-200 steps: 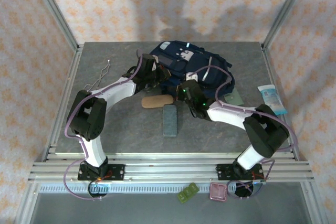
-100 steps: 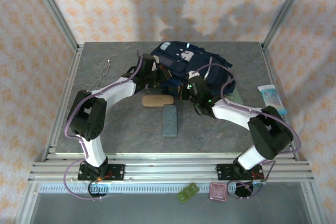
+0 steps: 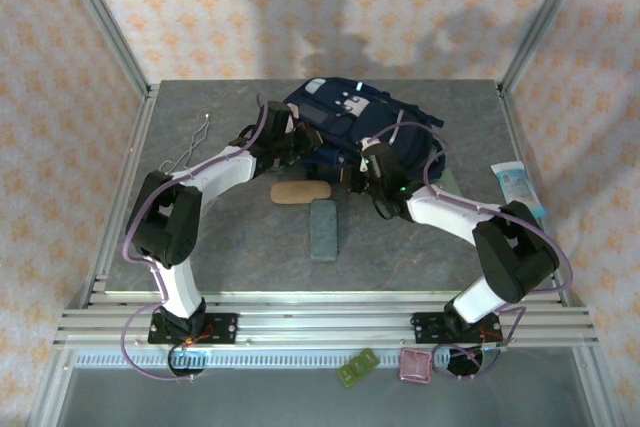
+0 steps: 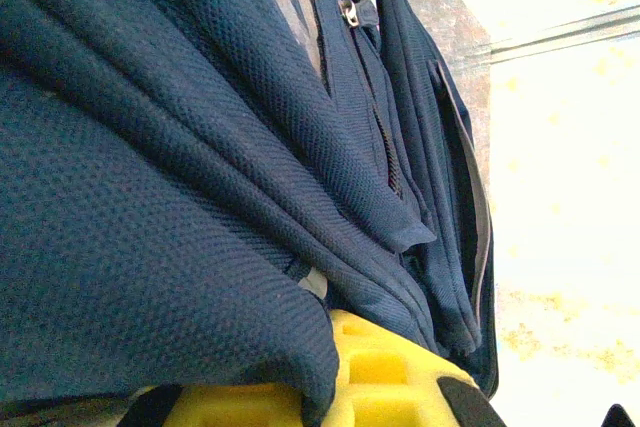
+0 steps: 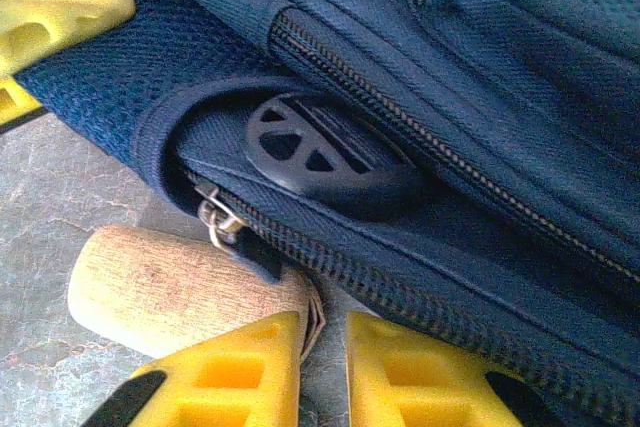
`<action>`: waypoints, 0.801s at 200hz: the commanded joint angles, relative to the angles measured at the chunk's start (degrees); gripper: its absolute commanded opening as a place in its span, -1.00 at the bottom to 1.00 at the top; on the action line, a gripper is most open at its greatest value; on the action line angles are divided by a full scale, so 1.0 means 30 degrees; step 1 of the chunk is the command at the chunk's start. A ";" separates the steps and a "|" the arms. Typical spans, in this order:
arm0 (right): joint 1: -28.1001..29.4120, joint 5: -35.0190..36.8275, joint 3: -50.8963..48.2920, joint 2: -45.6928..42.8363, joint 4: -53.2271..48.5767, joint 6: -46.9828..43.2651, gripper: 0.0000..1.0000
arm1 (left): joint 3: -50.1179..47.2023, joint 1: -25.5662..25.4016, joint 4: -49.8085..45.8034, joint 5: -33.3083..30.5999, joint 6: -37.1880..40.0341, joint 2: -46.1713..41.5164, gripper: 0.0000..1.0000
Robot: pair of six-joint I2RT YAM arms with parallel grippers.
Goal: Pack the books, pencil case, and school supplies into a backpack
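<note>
Right gripper [image 3: 366,163] has come forward to the near edge of the backpack [image 3: 345,112], which lies far on the table [image 3: 220,237]. We see its fingers [image 5: 240,367] a narrow slit apart, beside the tan case [image 5: 170,287]; whether they hold anything we cannot tell. Left gripper [image 3: 298,140] stays closed on backpack fabric.

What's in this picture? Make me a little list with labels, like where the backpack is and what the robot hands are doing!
backpack: navy, lying at the far middle of the table
left gripper: shut on backpack fabric
right gripper: fingers nearly together, beside the zipper pull
tan case: on the table, outside the backpack
grey-blue case: on the table, nearer the arms
</note>
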 commanded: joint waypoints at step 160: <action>-0.0113 -0.0106 0.1124 0.0729 0.2340 0.0979 -0.31 | 0.1732 -0.0285 0.1977 0.0627 -0.0010 -0.0260 -1.00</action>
